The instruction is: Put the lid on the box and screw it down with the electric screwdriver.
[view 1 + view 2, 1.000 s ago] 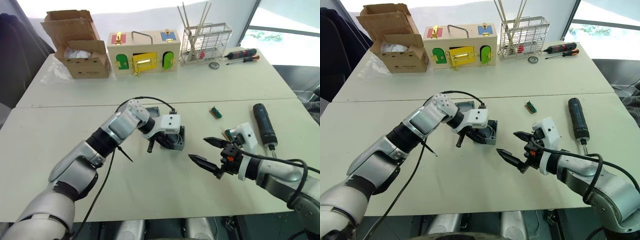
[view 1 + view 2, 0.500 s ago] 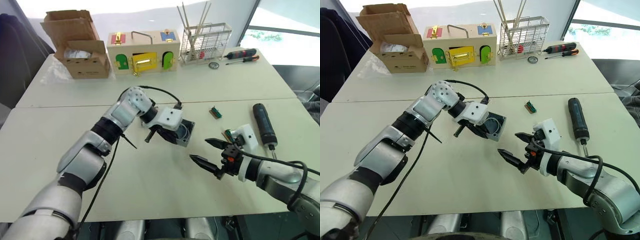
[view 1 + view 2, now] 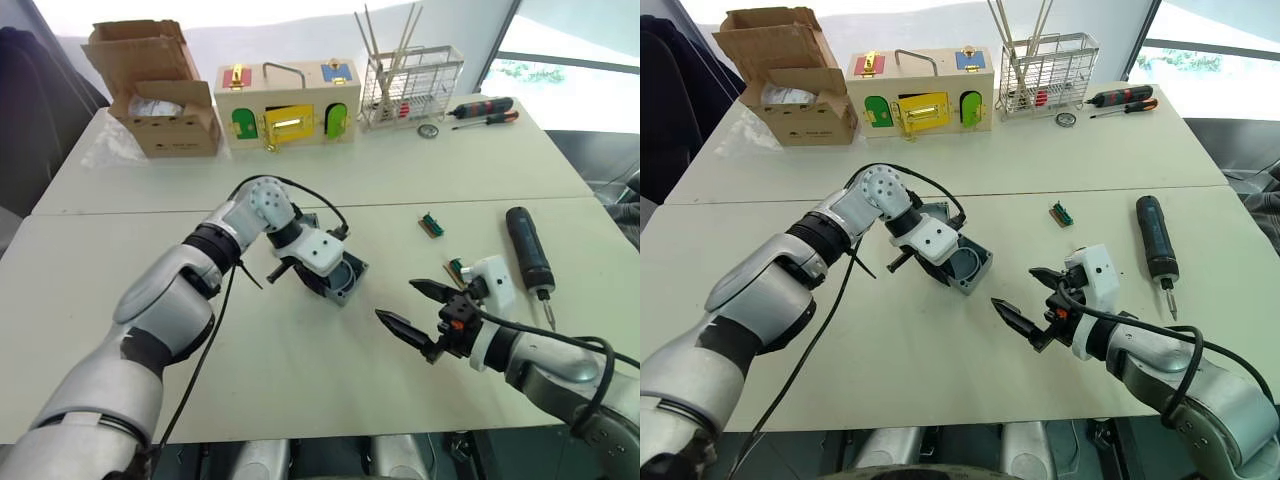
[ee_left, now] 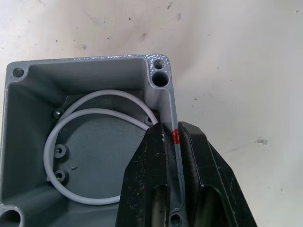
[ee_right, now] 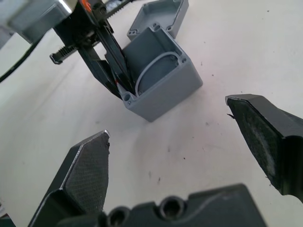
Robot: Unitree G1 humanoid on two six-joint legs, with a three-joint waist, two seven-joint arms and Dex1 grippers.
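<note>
I'm pinching one wall of the box point(image 3: 965, 268) with my left gripper point(image 4: 171, 142), one finger inside and one outside at the red mark; box is sitting open mid-table, turned at an angle, white wires point(image 4: 85, 156) coiling inside; the lid point(image 5: 158, 16) is lying just beyond it on the far side; my right gripper point(image 3: 1028, 306) is hovering near-right of the box, fingers spread wide, gripping nothing; the electric screwdriver point(image 3: 1152, 240) is lying far right on the table point(image 3: 940, 390), well apart.
</note>
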